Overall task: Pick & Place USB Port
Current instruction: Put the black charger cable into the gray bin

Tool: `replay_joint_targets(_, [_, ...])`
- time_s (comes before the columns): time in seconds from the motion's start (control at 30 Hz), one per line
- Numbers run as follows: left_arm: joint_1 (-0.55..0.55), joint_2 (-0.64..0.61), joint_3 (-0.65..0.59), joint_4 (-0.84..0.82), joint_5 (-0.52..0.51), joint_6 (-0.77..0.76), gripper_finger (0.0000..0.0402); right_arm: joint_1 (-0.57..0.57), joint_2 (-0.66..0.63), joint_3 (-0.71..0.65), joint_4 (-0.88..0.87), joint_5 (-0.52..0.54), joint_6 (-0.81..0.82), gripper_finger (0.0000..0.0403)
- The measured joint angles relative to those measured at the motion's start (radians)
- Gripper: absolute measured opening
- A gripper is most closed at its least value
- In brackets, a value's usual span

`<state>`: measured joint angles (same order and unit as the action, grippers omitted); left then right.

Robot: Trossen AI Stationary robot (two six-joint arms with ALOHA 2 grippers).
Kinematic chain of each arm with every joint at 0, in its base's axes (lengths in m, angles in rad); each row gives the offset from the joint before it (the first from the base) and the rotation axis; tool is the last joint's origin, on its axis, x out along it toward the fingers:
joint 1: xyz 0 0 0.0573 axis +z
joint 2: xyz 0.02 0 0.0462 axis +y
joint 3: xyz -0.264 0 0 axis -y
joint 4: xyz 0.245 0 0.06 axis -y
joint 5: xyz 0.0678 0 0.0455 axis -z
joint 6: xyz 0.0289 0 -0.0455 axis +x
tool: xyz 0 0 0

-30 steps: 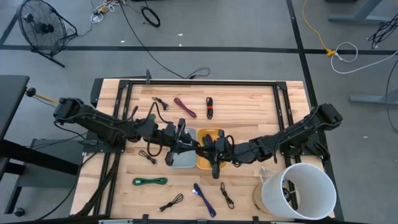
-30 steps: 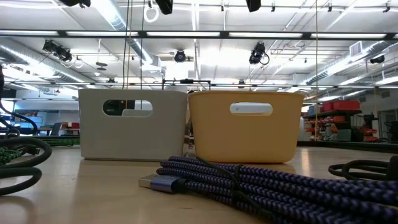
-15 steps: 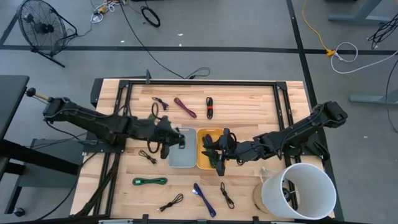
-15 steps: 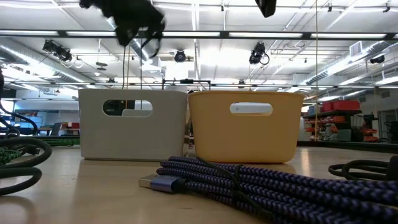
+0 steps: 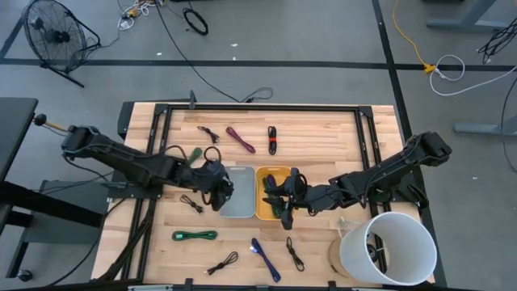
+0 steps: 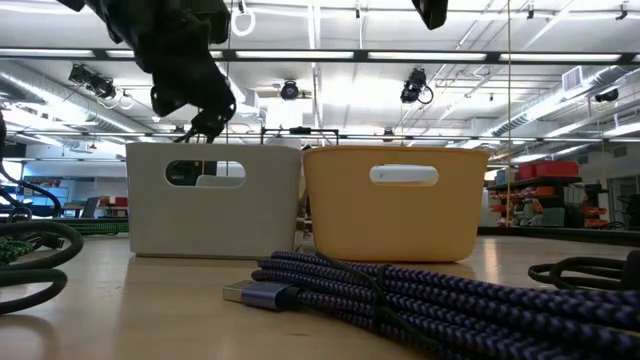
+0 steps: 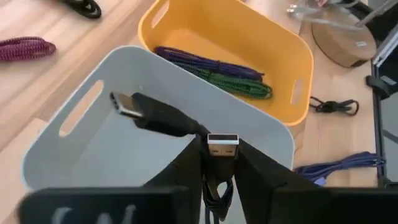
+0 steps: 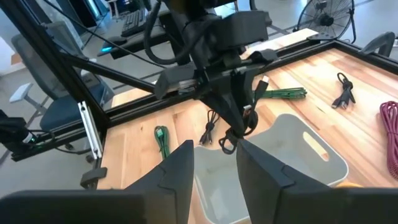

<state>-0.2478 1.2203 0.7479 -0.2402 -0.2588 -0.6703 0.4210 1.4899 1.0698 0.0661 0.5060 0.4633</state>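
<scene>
The left arm reaches in from its side, folded low, its gripper [image 5: 216, 184] pointing down with both fingers [image 7: 261, 180] pinched together (seemingly tight, though the tips are partly hidden). The right arm stretches in from the opposite side, its gripper [image 5: 283, 198] hanging with fingers [image 8: 177, 171] spread apart.

No text, label, brand, number or sign can be read anywhere, neither on the grey plastic bin [image 5: 236, 194] nor on the yellow plastic bin [image 5: 271, 198] beside it.
</scene>
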Motion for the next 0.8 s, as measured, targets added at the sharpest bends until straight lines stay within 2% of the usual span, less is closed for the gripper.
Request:
replay_joint_targets(0.17, [0.005, 0.031, 0.000, -0.001, 0.000, -0.001, 0.0179, 0.000, 0.000, 0.000, -0.001, 0.001, 0.000, 0.0123])
replay_joint_targets(0.3, [0.005, 0.040, 0.000, -0.003, -0.011, 0.017, 0.0219, 0.000, 0.000, 0.000, -0.001, 0.002, 0.000, 0.0123])
replay_joint_targets(0.5, [0.036, 0.016, 0.000, -0.002, -0.104, 0.134, 0.0222, 0.000, 0.000, 0.000, -0.025, 0.002, 0.032, 0.0123])
replay_joint_targets(0.67, [0.091, -0.017, 0.000, -0.027, -0.158, 0.166, 0.0204, 0.000, 0.000, 0.000, -0.076, 0.002, 0.069, 0.0123])
replay_joint_targets(0.8, [0.142, -0.026, 0.000, -0.108, -0.179, 0.167, 0.0195, 0.000, 0.000, 0.000, -0.088, 0.004, 0.079, 0.0123])
